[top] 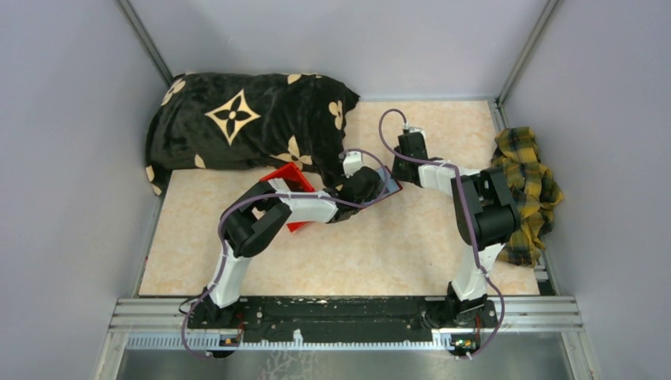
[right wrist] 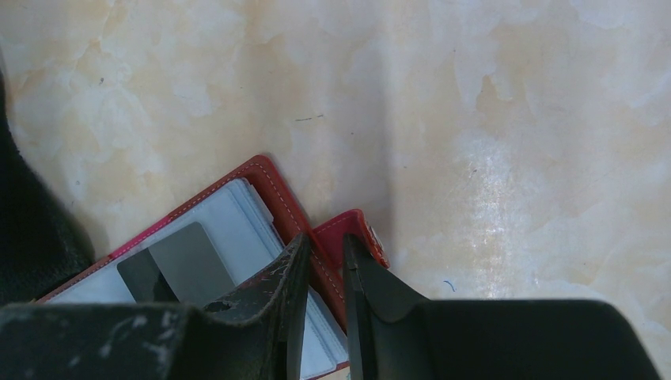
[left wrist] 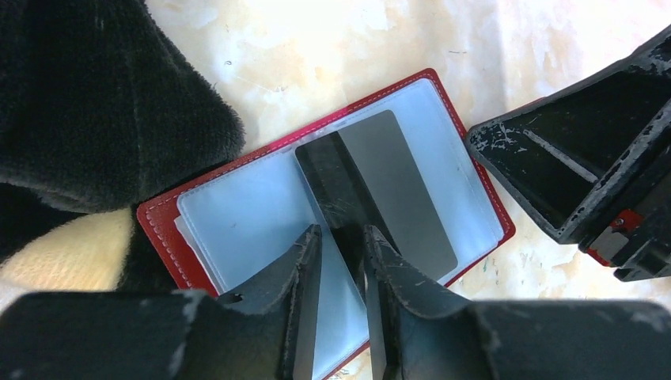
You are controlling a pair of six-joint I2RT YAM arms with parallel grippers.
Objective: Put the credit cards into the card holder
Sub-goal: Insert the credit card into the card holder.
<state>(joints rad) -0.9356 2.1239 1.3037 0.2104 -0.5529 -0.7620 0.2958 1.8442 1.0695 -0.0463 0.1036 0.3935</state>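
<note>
Parts left gripper over grey credit card [left wrist: 396,182], against open card holder [left wrist: 245,214] just beneath; clamps holder's red edge in right gripper [right wrist: 326,241], snap tab [right wrist: 360,229] beside fingertips.

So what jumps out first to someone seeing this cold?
The open dark-red card holder lies mid-table, blue-grey lining up, and the left tool is parted over a grey card laid across it. The right tool looks closed on the holder's red edge beside the snap tab. Beyond them sit a black floral pillow at the back left and a yellow plaid cloth at the right edge.
</note>
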